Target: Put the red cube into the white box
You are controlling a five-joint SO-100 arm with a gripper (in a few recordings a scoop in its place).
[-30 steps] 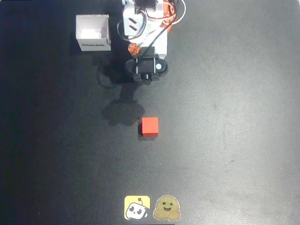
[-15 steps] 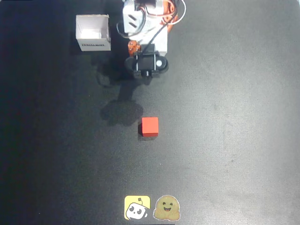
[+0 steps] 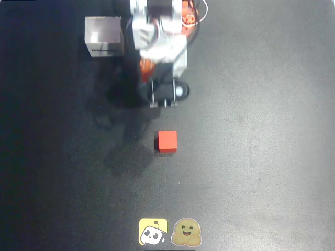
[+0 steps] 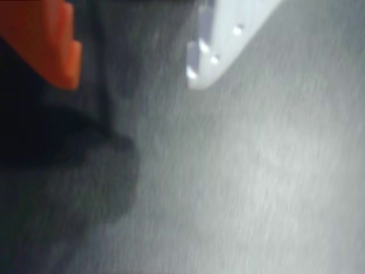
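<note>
Overhead view: the red cube point(image 3: 167, 141) lies free on the dark table point(image 3: 261, 130), just below my gripper point(image 3: 162, 102) and apart from it, while the white box point(image 3: 104, 36) stands at upper left beside my arm. Wrist view: my orange finger point(image 4: 48, 40) and white finger point(image 4: 219, 37) stand spread apart over blurred, bare table surface, gripping nothing.

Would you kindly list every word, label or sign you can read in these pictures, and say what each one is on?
Box: a dark printed line on its outer side, too blurred to read.
Yellow sticker on the table: a cartoon robot, no words.
Tan sticker beside it: a smiling face, no words.
Nothing else carries text.
</note>
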